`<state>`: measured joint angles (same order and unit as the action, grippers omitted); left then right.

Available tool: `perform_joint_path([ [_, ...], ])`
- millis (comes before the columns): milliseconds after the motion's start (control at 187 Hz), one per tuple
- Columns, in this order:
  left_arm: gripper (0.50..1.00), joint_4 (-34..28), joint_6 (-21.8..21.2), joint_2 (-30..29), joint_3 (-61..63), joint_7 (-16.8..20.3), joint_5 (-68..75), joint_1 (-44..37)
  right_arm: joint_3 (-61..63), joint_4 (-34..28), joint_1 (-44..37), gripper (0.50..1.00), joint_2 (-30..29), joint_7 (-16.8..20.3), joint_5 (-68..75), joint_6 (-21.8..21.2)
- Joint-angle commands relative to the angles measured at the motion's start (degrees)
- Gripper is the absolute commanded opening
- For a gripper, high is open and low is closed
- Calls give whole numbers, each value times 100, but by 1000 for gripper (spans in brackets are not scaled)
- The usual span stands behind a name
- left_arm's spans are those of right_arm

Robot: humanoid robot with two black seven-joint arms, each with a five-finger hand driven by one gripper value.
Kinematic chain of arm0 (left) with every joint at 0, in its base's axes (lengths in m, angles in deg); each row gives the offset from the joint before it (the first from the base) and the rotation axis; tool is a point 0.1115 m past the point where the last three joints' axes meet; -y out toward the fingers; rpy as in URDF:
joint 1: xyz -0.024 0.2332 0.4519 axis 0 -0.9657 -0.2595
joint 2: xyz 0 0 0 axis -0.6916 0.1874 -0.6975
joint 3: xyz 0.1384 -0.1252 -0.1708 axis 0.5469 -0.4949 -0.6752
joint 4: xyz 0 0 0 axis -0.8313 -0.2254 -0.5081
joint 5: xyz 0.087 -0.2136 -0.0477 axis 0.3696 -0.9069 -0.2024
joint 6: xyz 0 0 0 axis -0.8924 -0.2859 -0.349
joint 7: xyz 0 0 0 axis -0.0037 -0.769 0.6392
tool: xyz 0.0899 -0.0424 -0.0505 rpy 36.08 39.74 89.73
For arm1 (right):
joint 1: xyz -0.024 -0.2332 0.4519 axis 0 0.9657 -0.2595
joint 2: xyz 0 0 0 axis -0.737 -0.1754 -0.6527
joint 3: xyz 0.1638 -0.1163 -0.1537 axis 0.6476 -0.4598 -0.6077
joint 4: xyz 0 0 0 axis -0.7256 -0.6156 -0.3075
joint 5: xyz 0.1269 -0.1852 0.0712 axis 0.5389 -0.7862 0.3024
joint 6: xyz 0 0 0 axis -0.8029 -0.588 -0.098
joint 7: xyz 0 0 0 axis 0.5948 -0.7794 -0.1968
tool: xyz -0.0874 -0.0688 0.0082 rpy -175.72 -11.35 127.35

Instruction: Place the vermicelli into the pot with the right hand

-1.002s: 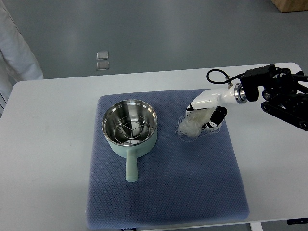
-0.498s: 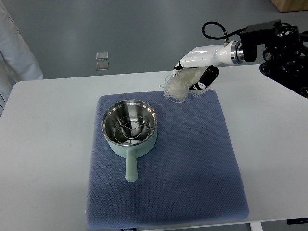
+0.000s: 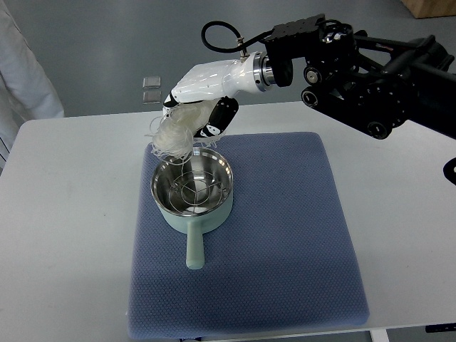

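Heads up, your right hand [image 3: 194,117] is pinching the vermicelli [image 3: 173,135] over the far-left rim of the pot [image 3: 192,187], so letting go now could drape loose strands onto the mat [image 3: 285,242].

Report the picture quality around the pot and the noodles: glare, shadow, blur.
Top view: lighting is even and soft; the pot shows bright reflections on its steel inside, with the wire rack still readable. Top view: the vermicelli held by the right hand looks pale and slightly soft-edged against the white table, so single strands are hard to separate. Top view: shadows on the blue mat are faint.
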<state>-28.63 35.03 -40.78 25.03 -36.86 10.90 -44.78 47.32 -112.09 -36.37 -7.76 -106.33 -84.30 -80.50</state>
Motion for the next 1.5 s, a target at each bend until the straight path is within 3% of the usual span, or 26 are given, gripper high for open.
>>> perform_joint_path([
  [0, 1000, 0, 1, 0, 0, 0, 0, -6, -15, 61, 154, 605, -219, 15, -16, -1],
  [214, 1000, 0, 1, 0, 0, 0, 0, -6, -15, 351, 673, 635, -474, 15, -43, 16],
  [321, 1000, 0, 1, 0, 0, 0, 0, -6, -15, 395, 884, 646, -510, 15, -60, 236],
  [525, 1000, 0, 1, 0, 0, 0, 0, -6, -15, 500, 1069, 750, -589, 24, -60, 377],
  [761, 1000, 0, 1, 0, 0, 0, 0, -6, -15, 527, 1201, 797, -615, 15, -52, 438],
  [910, 1000, 0, 1, 0, 0, 0, 0, -6, -24, 527, 1227, 915, -597, 15, -34, 465],
  [1259, 1000, 0, 1, 0, 0, 0, 0, -6, 512, 518, 928, 926, -316, 6, 353, 403],
  [1414, 1000, 0, 1, 0, 0, 0, 0, -6, 1426, 544, 1016, 926, -123, 6, 1443, 324],
  [1494, 1000, 0, 1, 0, 0, 0, 0, -6, 1944, 658, 1446, 926, -88, 6, 2364, 342],
])
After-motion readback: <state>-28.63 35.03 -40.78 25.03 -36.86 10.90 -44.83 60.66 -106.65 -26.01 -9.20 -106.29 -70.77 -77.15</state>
